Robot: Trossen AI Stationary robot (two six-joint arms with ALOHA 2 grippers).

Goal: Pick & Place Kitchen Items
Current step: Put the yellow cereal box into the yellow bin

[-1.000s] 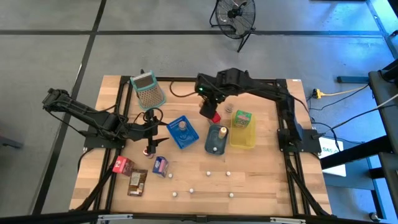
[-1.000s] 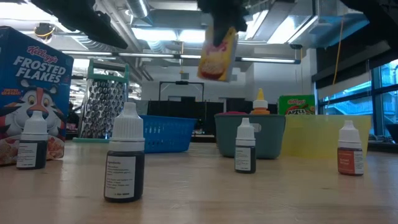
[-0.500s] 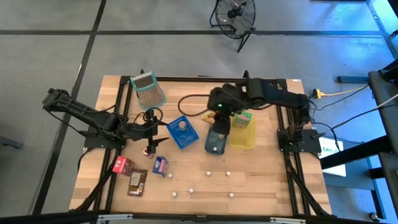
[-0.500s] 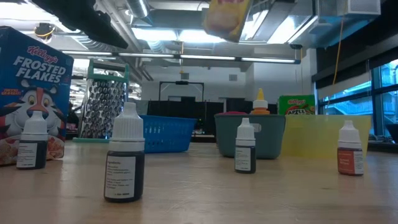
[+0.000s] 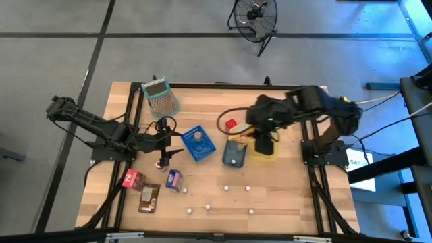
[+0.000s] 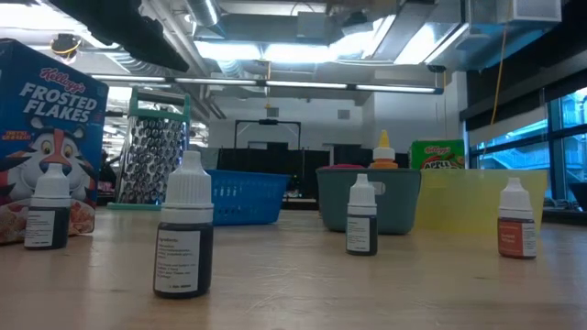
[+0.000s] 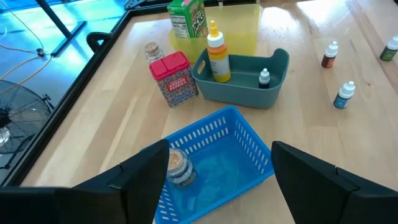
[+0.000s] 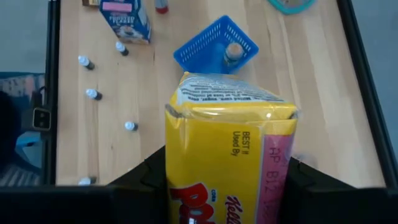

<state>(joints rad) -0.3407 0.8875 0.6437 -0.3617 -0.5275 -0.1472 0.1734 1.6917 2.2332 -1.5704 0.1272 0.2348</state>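
My right gripper (image 8: pixel 230 186) is shut on a yellow cereal box (image 8: pixel 227 143) and hangs high over the yellow tray (image 5: pixel 264 154) at the table's right. My left gripper (image 7: pixel 221 186) is open above the blue basket (image 7: pixel 214 155), which holds a small jar (image 7: pixel 177 168). A red tin (image 7: pixel 174 78) stands on the wood next to the teal tray (image 7: pixel 245 74). That tray holds a yellow squeeze bottle (image 7: pixel 216 53) and a tiny bottle (image 7: pixel 264 78). A green box (image 7: pixel 186 17) stands in the yellow tray. My right gripper pinches the yellow box between its two fingers (image 8: pixel 152 177), one on each long side (image 8: pixel 177 168). The fingers point down from above and lie along the box. The box is lifted clear, and its free end (image 8: pixel 230 93) points at the table.
Small dropper bottles (image 6: pixel 183 229) stand scattered over the near half of the table. A cereal box (image 6: pixel 46 128), a pink-topped box (image 5: pixel 174 179) and a brown packet (image 5: pixel 148 197) sit at the near left. A grater (image 5: pixel 160 98) stands at the far left.
My right gripper has carried the yellow box from the far middle of the table toward the right edge, past the teal tray to above the yellow tray. It has also risen, so the box has left the top of the low view. The red tin now shows.
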